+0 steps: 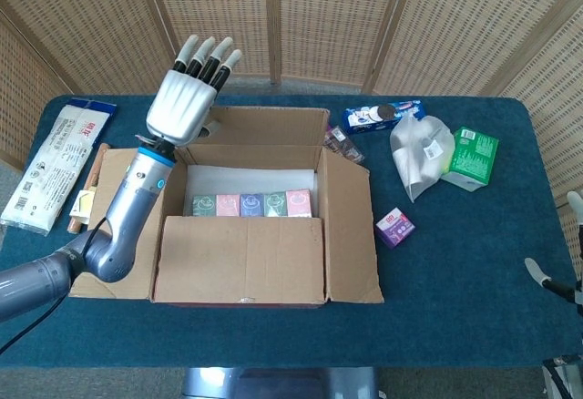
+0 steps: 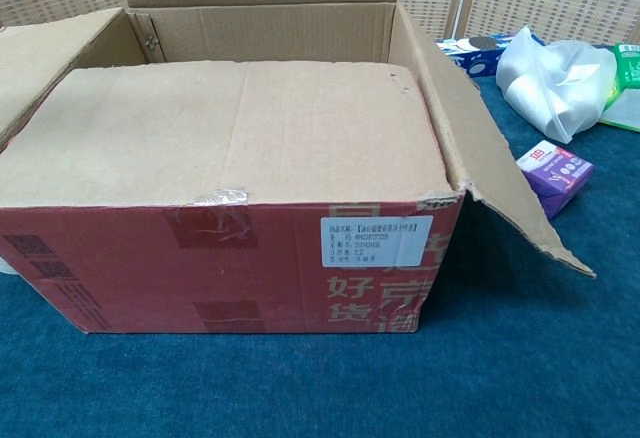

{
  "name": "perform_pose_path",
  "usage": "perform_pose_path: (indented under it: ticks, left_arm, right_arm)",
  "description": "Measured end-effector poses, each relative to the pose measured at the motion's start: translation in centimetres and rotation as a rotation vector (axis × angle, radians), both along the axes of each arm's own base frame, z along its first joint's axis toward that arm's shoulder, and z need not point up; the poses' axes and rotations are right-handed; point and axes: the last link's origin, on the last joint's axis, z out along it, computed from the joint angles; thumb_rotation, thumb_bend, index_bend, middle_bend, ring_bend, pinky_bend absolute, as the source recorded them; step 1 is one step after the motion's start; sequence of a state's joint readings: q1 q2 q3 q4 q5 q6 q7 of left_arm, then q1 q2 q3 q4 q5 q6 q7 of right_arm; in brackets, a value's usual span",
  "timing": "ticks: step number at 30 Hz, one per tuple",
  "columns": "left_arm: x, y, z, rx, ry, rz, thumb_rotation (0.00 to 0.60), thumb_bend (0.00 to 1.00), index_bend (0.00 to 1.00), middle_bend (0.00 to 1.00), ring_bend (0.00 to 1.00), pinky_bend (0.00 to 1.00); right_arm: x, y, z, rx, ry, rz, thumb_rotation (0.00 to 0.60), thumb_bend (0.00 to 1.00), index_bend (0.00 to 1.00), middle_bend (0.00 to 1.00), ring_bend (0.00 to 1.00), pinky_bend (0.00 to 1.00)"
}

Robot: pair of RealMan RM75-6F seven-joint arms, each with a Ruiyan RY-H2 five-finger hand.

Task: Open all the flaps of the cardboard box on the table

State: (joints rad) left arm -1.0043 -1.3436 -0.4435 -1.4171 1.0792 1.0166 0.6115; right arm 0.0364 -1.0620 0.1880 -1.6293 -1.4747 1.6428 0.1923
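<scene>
One left hand [image 1: 185,98] raised, fingers [image 1: 208,56] spread.

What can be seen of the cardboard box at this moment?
The cardboard box is brown corrugated card with red printed sides and a white label on its front. It sits on the blue table. Its back flap stands up, the left and right flaps are folded outward, and the front flap is down flat over the opening. A row of small coloured packets shows inside. The left hand is raised, fingers spread, at the back flap's left corner; contact is unclear.
</scene>
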Motion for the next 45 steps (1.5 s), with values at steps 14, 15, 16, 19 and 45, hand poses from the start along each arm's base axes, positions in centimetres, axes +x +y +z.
perform_pose_path:
  ticks: [14, 15, 16, 19, 45]
  left_arm:
    - [0.5, 2.5, -0.9, 0.034, 0.02, 0.045, 0.6, 0.0, 0.04, 0.0, 0.0, 0.06]
    - [0.5, 2.4, -0.7, 0.034, 0.019, 0.04, 0.6, 0.0, 0.04, 0.0, 0.0, 0.06]
    - [0.5, 2.1, -0.4, 0.034, 0.016, 0.033, 0.6, 0.0, 0.04, 0.0, 0.0, 0.06]
    - [0.3, 1.4, 0.2, 0.028, 0.007, 0.019, 0.6, 0.0, 0.04, 0.0, 0.0, 0.05]
    - [-2.3, -6.4, -3.3, -0.683, -0.161, 0.365, 0.565, 0.0, 0.37, 0.36, 0.28, 0.44]
  right_arm:
    - [0.0, 0.0, -0.3, 0.012, 0.005, -0.006, 0.6, 0.18, 0.0, 0.0, 0.0, 0.02]
    - [0.0, 0.0, -0.3, 0.013, 0.004, -0.005, 0.6, 0.18, 0.0, 0.0, 0.0, 0.02]
    - [0.0, 0.0, -0.3, 0.015, 0.003, -0.004, 0.6, 0.18, 0.0, 0.0, 0.0, 0.02]
    - [0.1, 0.1, -0.3, 0.016, 0.0, 0.002, 0.6, 0.18, 0.0, 0.0, 0.0, 0.02]
    - [0.5, 0.1, -1.0, 0.041, 0.008, 0.012, 0.6, 0.18, 0.0, 0.0, 0.0, 0.02]
